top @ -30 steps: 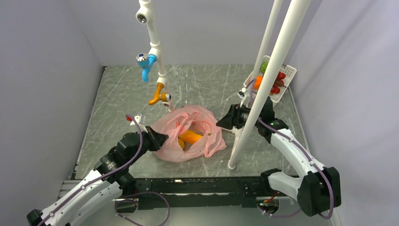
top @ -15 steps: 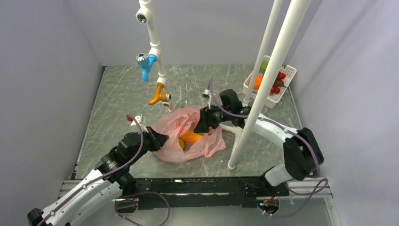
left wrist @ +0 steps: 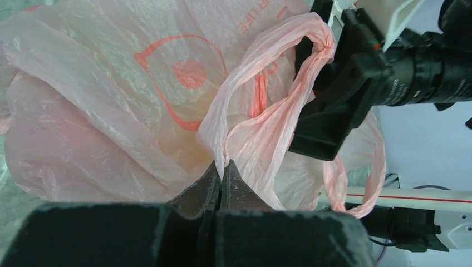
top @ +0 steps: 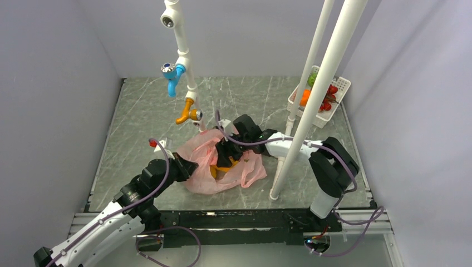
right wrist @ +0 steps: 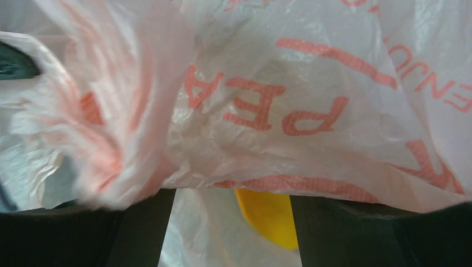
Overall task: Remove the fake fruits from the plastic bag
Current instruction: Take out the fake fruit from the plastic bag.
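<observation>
- The left gripper (left wrist: 221,167) is pressed together on a twisted strand of the pink plastic bag (left wrist: 100,111), pinching the film at the bag's near-left edge.
- From that pinch, one loop handle (left wrist: 289,67) rises in the left wrist view and drapes against the black body of the right arm.
- The right gripper (top: 227,151) is sunk in the bag's open mouth, reaching in from the bag's far-right side.
- In the right wrist view, its fingers (right wrist: 139,222) stand spread, with crinkled film printed in red letters lying across them.
- A yellow-orange fruit (right wrist: 267,214) shows in the gap between those fingers, inside the bag and under the film.
- From above, the same fruit (top: 216,170) peeks out beside the right gripper, near the bag's middle.
- The bag (top: 250,167) lies crumpled on the grey marbled tabletop (top: 139,122).
- A white pole (top: 300,128) stands on the table just right of the bag.
- A white pipe (top: 181,39) carrying a blue tap (top: 172,75) and an orange tap (top: 186,111) hangs just beyond the bag's far-left edge.
- Well apart from the bag, at the far right, a white slotted basket (top: 343,83) holds an orange fruit (top: 304,97), red fruits (top: 328,97) and a lime-green fruit (top: 311,79).
</observation>
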`<state>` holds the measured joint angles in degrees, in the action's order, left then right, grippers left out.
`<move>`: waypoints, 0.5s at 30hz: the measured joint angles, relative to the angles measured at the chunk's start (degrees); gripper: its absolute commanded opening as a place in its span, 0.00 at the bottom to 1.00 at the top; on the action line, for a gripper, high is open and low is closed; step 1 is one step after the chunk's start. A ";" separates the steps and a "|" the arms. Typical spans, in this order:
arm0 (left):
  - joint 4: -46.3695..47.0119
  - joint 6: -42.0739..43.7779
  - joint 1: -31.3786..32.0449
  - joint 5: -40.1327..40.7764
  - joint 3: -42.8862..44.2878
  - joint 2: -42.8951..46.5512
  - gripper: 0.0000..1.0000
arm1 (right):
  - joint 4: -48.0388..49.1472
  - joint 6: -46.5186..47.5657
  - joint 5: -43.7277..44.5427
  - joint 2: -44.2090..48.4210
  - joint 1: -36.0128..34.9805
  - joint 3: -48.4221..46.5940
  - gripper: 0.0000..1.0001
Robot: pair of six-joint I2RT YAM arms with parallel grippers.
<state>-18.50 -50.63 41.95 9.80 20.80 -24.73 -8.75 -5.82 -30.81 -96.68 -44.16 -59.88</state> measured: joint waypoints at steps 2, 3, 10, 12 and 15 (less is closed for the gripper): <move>-0.15 -0.11 0.00 0.35 0.00 0.20 0.00 | 0.92 1.36 2.75 -1.05 -1.22 -0.13 0.79; -0.22 -0.11 0.00 0.48 0.00 0.26 0.00 | 1.29 1.86 3.98 -1.42 -1.64 -0.13 0.79; -0.28 -0.13 0.00 0.59 0.00 0.26 0.00 | 1.79 6.69 11.34 -4.59 -3.02 -0.98 0.81; -0.28 -0.13 0.00 0.59 0.00 0.26 0.00 | 1.62 7.74 13.25 -5.38 -3.61 -0.98 0.81; -0.35 -0.15 0.00 0.61 -0.02 0.35 0.00 | 1.66 8.87 16.63 -6.29 -5.20 -0.90 0.81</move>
<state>-18.85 -50.78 41.95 10.41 20.78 -24.38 -7.09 3.05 -14.17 -102.98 -49.36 -60.77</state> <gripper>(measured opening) 0.012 0.812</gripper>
